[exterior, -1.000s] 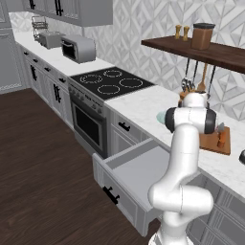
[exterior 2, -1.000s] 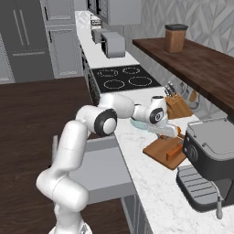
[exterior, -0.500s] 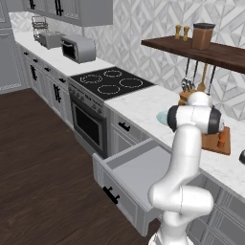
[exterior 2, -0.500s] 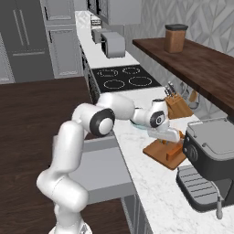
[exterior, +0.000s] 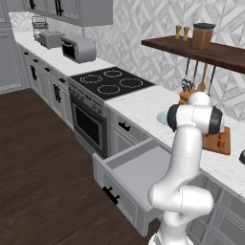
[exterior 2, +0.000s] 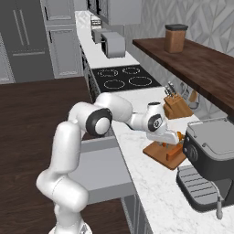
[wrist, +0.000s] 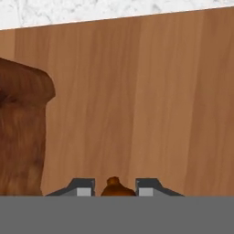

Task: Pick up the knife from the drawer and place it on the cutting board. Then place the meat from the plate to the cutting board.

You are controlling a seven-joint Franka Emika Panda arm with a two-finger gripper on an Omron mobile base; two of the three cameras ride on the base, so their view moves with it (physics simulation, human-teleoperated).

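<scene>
My gripper [wrist: 114,188] hangs low over the reddish-brown cutting board [wrist: 137,91], shut on the meat [wrist: 113,187], whose orange-brown knob shows between the fingertips. To the left of it on the board lies the knife [wrist: 23,128], its brown wooden handle close up. In the right base view the gripper [exterior 2: 176,137] is above the cutting board [exterior 2: 157,153], with the meat [exterior 2: 179,135] at its tip and the knife [exterior 2: 175,154] below. The pale blue-green plate [exterior: 162,116] peeks out behind the arm. The grey drawer [exterior: 139,172] stands pulled open.
A wooden knife block [exterior 2: 176,106] stands against the wall behind the board. A dark coffee machine [exterior 2: 208,151] sits close on the board's right. The cooktop [exterior: 112,82] lies to the left, and a wooden shelf [exterior 2: 201,64] overhangs the counter.
The hand has swung from the plate across to the cutting board and come down over it, carrying the meat. The jaws have closed slightly tighter.
</scene>
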